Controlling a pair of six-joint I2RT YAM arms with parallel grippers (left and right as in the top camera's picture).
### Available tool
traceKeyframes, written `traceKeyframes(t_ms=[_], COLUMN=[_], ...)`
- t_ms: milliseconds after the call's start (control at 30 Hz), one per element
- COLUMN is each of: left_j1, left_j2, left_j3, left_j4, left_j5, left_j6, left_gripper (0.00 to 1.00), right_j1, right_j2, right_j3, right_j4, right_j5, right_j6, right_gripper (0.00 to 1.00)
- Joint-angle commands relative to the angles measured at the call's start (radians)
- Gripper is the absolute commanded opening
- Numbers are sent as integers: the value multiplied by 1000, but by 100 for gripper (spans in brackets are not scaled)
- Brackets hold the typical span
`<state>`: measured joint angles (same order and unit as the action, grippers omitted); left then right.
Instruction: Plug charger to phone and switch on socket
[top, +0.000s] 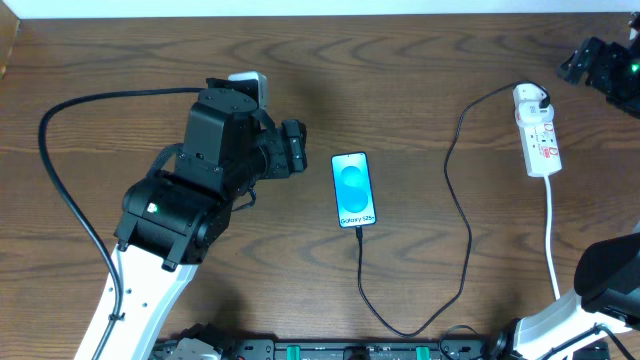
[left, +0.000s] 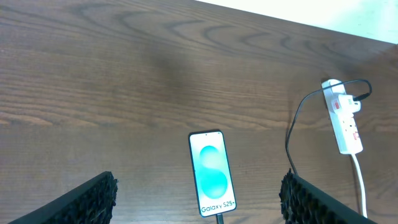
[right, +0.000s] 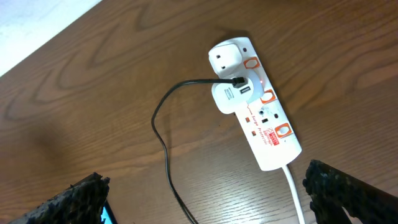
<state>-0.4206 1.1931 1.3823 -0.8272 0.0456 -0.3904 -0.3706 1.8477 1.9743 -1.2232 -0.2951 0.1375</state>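
Observation:
The phone (top: 353, 189) lies flat mid-table with its blue-cyan screen lit. The charger cable (top: 462, 230) joins its near edge, loops toward the front, then runs up to a white adapter in the socket (top: 538, 130) at the right. My left gripper (top: 295, 150) is open and empty, just left of the phone. The left wrist view shows the phone (left: 211, 173) between my open fingers (left: 198, 186), with the table well below them. My right gripper (top: 598, 62) is open above the socket (right: 264, 121), its fingers (right: 205, 186) wide apart, and the cable (right: 163, 143) shows below.
The socket's white mains lead (top: 552, 240) runs to the front right. A thick black robot cable (top: 60, 190) arcs at the left. A white camera (top: 250, 82) sits on the left arm's wrist. The table's far edge (left: 298, 18) is close behind.

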Motion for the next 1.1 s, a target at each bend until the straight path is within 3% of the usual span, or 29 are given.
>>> traceKeyframes(t_ms=[0,1067], left_j1=[5,0], left_j2=[-3,-76], left_j3=[11,-37], left_j4=[0,-3], left_j5=[-13,-13], left_j6=[16,16], left_gripper=[84,84], right_j1=[4,4], right_j2=[6,6], right_j3=[0,0], right_j4=[-3,-3], right_j5=[2,2], right_j6=[15,15], right_gripper=[99,99])
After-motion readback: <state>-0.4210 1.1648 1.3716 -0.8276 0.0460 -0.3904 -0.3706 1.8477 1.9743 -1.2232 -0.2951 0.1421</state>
